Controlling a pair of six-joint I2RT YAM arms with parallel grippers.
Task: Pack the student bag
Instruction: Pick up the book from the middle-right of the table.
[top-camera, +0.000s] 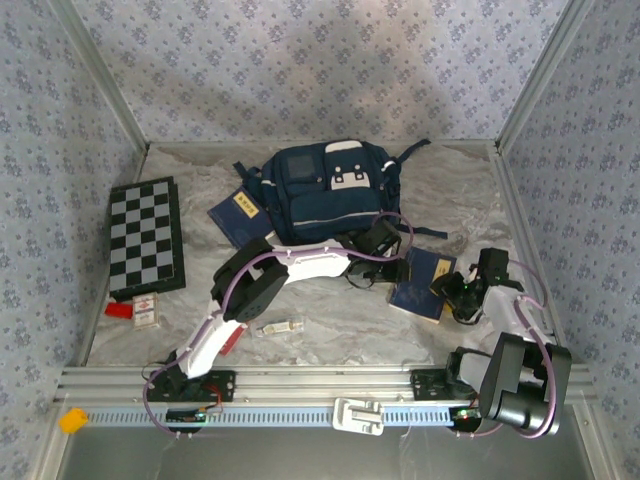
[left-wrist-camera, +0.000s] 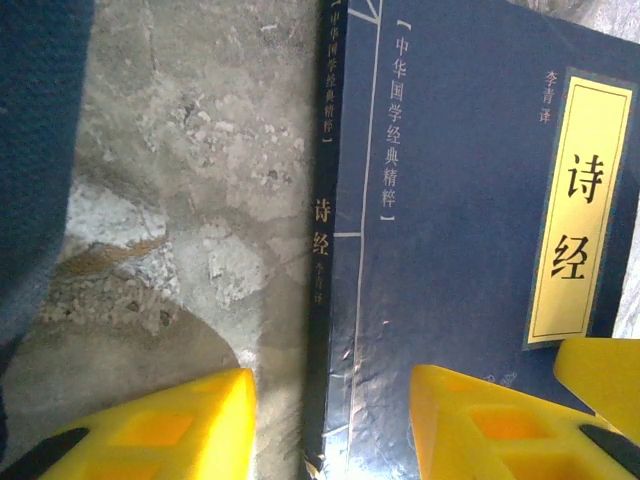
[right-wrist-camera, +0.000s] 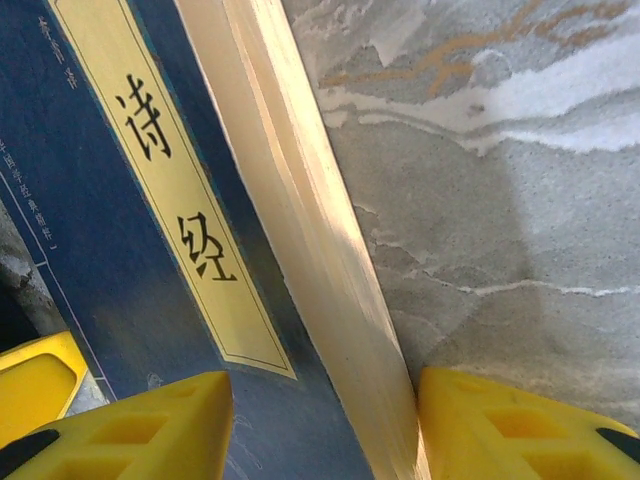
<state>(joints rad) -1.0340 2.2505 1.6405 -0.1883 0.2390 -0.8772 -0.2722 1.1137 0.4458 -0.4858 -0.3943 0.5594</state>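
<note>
The left end effector (left-wrist-camera: 330, 400), half open and empty, straddles the spine of a dark-blue, yellow-labelled paperback book (top-camera: 420, 283). The right end effector (right-wrist-camera: 322, 390), equally open, straddles its page edge.

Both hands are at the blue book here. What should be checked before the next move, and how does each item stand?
1. Open left hand straddles the book spine: ok.
2. Open right hand straddles its page edge: ok.
3. Room between hands: not ok, one of the right hand's fingers intrudes in the left wrist view.
4. Opening of the student bag ready: cannot tell.
</note>
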